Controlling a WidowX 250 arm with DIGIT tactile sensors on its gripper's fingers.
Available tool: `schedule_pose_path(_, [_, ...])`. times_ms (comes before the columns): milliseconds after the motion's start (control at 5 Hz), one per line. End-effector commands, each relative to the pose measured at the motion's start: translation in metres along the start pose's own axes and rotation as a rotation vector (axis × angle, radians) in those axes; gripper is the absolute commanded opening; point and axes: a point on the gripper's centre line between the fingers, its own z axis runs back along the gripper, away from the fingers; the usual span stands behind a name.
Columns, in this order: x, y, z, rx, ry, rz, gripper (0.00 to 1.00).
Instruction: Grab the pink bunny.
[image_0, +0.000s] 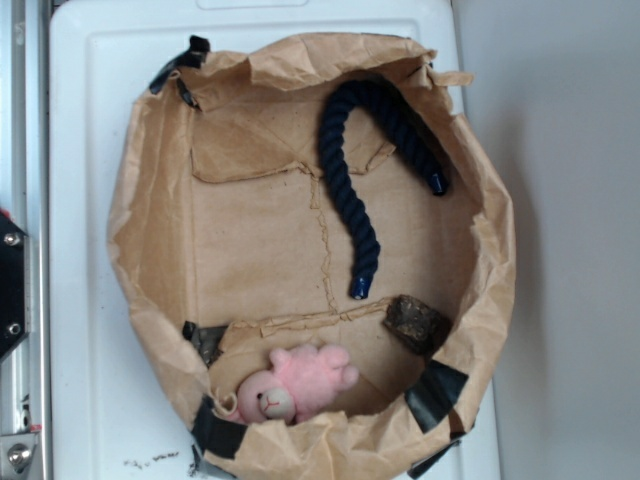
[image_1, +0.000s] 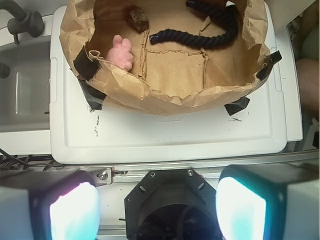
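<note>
The pink bunny lies inside a brown paper-lined basket, against its near wall, pale head toward the left. In the wrist view the pink bunny shows at the basket's left side, partly behind the crumpled paper rim. My gripper hangs well back from the basket, over the robot's black base, its two bright pads spread wide with nothing between them. The exterior view does not show the gripper.
A dark blue rope curves across the basket's far half. A dark brown rough chunk sits right of the bunny. The basket rests on a white plastic lid. Black tape patches hold the paper rim.
</note>
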Motion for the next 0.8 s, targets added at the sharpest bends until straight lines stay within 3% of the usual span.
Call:
schedule_pose_path(0, [0.000,0.000,0.000,0.000,0.000,0.000,1.00])
schedule_pose_path(200, [0.049,0.019,-0.018,0.008,0.007,0.064,1.00])
schedule_pose_path(400, [-0.002,-0.016,-0.007,-0.003,-0.011,0.112,1.00])
schedule_pose_path(600, [-0.035,-0.013,-0.006,-0.026,-0.007,0.124,1.00])
